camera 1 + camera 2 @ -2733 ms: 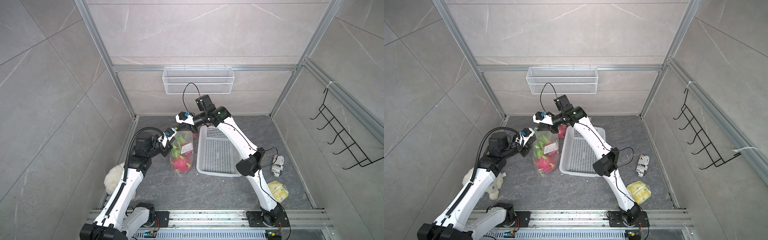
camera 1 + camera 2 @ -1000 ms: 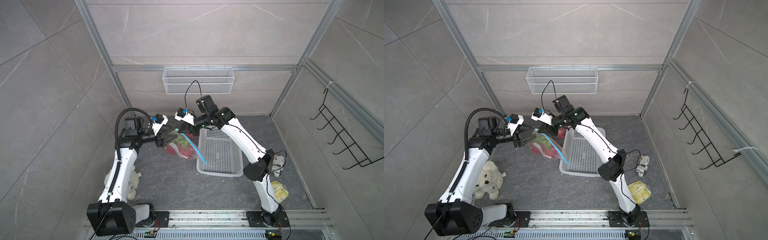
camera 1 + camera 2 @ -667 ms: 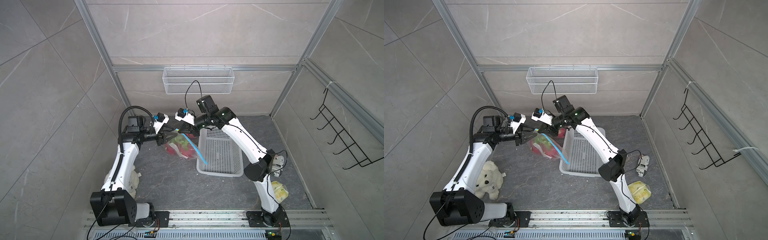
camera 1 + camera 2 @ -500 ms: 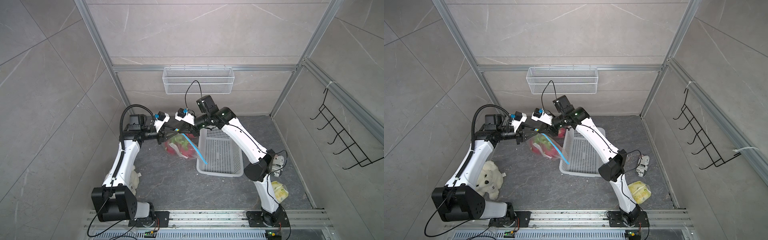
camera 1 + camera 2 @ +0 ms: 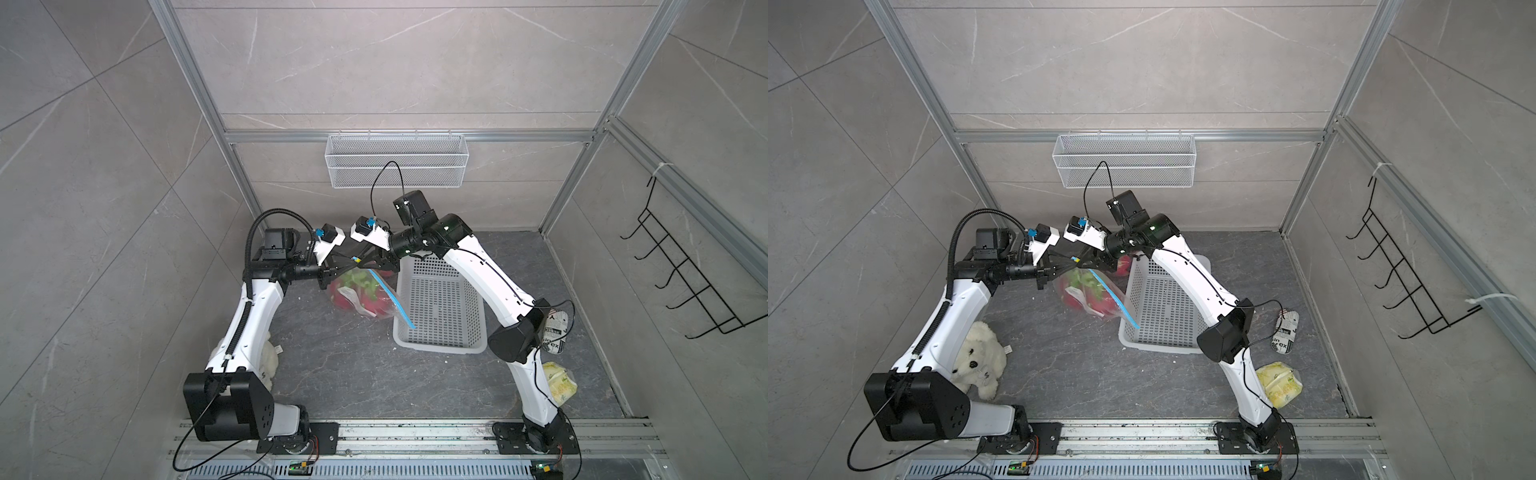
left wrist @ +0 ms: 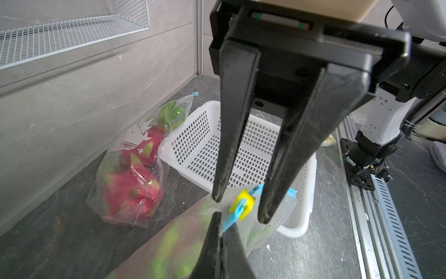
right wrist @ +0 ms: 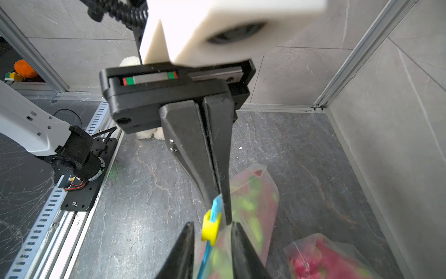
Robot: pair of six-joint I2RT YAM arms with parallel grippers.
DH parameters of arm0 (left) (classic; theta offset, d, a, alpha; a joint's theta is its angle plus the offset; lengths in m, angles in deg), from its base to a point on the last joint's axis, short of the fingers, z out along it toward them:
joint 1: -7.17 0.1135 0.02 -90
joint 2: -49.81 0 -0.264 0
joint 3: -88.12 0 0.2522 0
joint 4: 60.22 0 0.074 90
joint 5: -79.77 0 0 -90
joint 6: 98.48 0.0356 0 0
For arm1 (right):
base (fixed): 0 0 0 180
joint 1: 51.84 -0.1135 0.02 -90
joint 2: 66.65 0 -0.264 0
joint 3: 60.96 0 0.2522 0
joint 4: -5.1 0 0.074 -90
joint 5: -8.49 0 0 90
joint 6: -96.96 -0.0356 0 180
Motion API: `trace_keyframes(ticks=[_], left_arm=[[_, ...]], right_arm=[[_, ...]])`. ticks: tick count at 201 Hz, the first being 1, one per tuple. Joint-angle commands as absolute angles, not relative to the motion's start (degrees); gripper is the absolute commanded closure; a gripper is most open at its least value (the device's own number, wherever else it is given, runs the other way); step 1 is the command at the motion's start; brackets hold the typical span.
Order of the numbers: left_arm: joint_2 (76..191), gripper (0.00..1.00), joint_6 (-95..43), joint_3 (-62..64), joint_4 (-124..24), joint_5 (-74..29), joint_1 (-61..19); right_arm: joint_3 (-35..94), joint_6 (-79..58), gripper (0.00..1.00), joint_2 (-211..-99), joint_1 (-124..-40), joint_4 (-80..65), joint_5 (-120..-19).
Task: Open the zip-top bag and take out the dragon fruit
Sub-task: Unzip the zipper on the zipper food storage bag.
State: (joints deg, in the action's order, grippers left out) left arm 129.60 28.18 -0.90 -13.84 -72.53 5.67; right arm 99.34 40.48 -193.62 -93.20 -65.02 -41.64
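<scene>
Above grey floor [image 5: 353, 374]: left fingers [image 7: 188, 149] pinch bag [image 5: 390, 305] over dragon fruit [image 5: 345, 297]; right fingers [image 6: 236, 108] spread.

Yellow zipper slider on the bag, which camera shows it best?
The left wrist view: the yellow slider shows large and sharp on the blue zip strip. The right wrist view shows it too, slightly blurred. In both top views it is a tiny speck.

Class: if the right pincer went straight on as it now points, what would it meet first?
Probably the zip-top bag's yellow slider, between the right pincer's open fingers; the left pincer lies just behind.
</scene>
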Motion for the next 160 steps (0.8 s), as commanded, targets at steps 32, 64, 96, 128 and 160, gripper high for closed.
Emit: trace_keyframes(ticks=[32,64,96,128,160], left_arm=[[126.9,1.00,28.2,-0.8,-14.6,-72.5,5.2],[126.7,1.00,28.1,-0.5,-14.7,-72.5,5.2],[126.5,1.00,27.8,-0.1,-15.5,-72.3,5.3],[126.3,1.00,27.4,-0.2,-15.9,-72.4,5.3],[126.2,1.00,27.0,-0.1,-16.4,-72.2,5.3]], right_arm=[[98.6,40.0,0.53,-191.2,-93.5,-64.4,-41.0],[101.3,37.8,0.61,-193.4,-93.7,-64.0,-40.7],[103.8,36.4,0.72,-194.1,-94.0,-63.9,-41.5],[103.4,36.1,0.66,-194.6,-94.6,-64.3,-43.2],[103.6,35.5,0.53,-194.9,-95.7,-65.2,-45.3]])
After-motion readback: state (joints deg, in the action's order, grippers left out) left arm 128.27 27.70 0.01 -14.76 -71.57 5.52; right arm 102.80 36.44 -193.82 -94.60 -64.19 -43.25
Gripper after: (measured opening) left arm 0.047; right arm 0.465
